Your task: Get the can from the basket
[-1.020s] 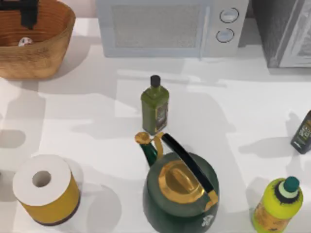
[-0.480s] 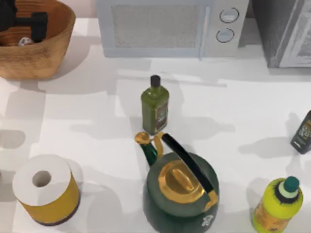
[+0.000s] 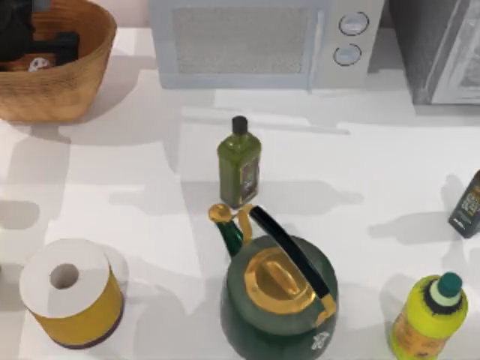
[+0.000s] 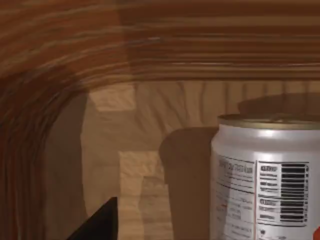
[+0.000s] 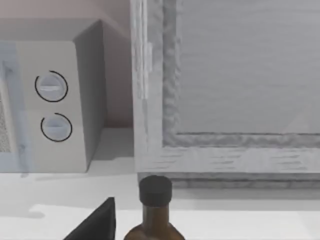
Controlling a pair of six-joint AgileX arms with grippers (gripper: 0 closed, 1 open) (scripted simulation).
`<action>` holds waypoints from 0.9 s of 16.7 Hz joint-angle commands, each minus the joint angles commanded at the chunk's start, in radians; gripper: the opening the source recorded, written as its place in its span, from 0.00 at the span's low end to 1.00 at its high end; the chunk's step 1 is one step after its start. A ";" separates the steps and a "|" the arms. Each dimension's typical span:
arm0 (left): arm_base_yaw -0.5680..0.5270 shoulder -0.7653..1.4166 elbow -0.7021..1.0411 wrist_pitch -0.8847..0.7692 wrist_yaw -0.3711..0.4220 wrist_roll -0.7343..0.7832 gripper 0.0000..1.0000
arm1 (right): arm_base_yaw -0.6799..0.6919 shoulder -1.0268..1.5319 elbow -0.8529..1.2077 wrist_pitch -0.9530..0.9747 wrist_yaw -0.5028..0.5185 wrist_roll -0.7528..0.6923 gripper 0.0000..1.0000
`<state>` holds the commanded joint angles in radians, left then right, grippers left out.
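**Inspector:** Position of can (image 3: 36, 65), please.

**Recorder:** Inside basket (image 3: 75, 90), far-left corner of table in top view. Resting on basket floor, close to woven wall on near side.

**Inspector:** Attitude?

**Recorder:** Upright. Long axis vertical, pale gold top uppermost, per left wrist view (image 4: 265, 180).

**Inspector:** Nearer arm?

**Recorder:** Left, by a wide margin. Left gripper (image 3: 46, 51) down within basket rim, just beside can. Right arm parked well apart, wrist camera facing microwave (image 5: 50, 100) and brown bottle (image 5: 155, 210).

**Inspector:** Bearing of can from left gripper?

**Recorder:** Slightly toward near side of table in top view. Seen from left wrist, close ahead but off to one side of centre, not squarely in line. Judged not yet between jaws.

**Inspector:** Grip state, both sides?

**Recorder:** Cannot tell for either; not determinable whether apart or together.

**Inspector:** Requirement for coming move?

**Recorder:** As judgement only: sideways correction to centre on can, then closing across round side wall, axis kept vertical. Little room against basket wall (image 4: 150, 45); risk of tipping so small an item.

**Inspector:** Markings?

**Recorder:** Barcode and block of fine print on can's whitish side, none legible; trace of red at lower edge. No brand readable. Label on green bottle (image 3: 239, 169) likewise illegible.
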<state>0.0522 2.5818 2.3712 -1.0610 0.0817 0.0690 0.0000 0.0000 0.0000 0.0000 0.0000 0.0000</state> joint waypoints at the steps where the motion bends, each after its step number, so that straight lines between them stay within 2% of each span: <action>1: -0.001 0.019 -0.001 0.021 0.000 -0.001 1.00 | 0.000 0.000 0.000 0.000 0.000 0.000 1.00; 7: -0.002 0.049 -0.003 0.052 0.000 -0.002 1.00 | 0.000 0.000 0.000 0.000 0.000 0.000 1.00; 15: -0.002 0.049 -0.003 0.052 0.000 -0.002 0.40 | 0.000 0.000 0.000 0.000 0.000 0.000 1.00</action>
<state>0.0499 2.6306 2.3683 -1.0089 0.0819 0.0674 0.0000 0.0000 0.0000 0.0000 0.0000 0.0000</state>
